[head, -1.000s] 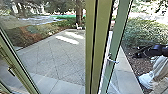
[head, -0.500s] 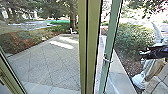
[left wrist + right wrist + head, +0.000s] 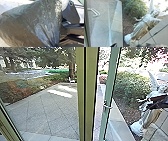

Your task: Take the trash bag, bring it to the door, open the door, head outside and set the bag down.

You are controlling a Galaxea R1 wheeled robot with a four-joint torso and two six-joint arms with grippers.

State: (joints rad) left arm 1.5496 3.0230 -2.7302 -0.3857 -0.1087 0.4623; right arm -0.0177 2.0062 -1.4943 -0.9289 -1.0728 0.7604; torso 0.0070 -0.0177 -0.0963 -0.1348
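**Dark trash bag in the left grip beside a glass door and paved yard**

A bulging, shiny trash bag (image 3: pixel 28 25) hangs from the robot's left gripper (image 3: pixel 56 45), its plastic drawn into tight pleats where it is held, in the left wrist view. The fingers are pinched around the gathered plastic, though their tips are buried in folds and blur; the bag's top and lower edges run out of the frame.

In the head view, the right gripper (image 3: pixel 147 104) enters as a dark shape, its arm cut off by the edge. Whether it is spread or closed, one cannot tell. It passes in front of a pale winged statue (image 3: pixel 146 119), masking part of the body; the statue's face is lost in glare there.

A broad olive post (image 3: pixel 86 94) blocks the middle of the scene. Beside it stands the green frame (image 3: pixel 110 92) of a glass door, with a metal handle (image 3: pixel 107 106); how far the door is open is hard to judge. Past the glass lie a paved yard (image 3: pixel 47 112), a leafy shrub (image 3: pixel 130 84) and a tree trunk (image 3: pixel 72 68), partly hidden by the post. A small white object (image 3: pixel 72 79) at the paving's far edge is too tiny to identify.
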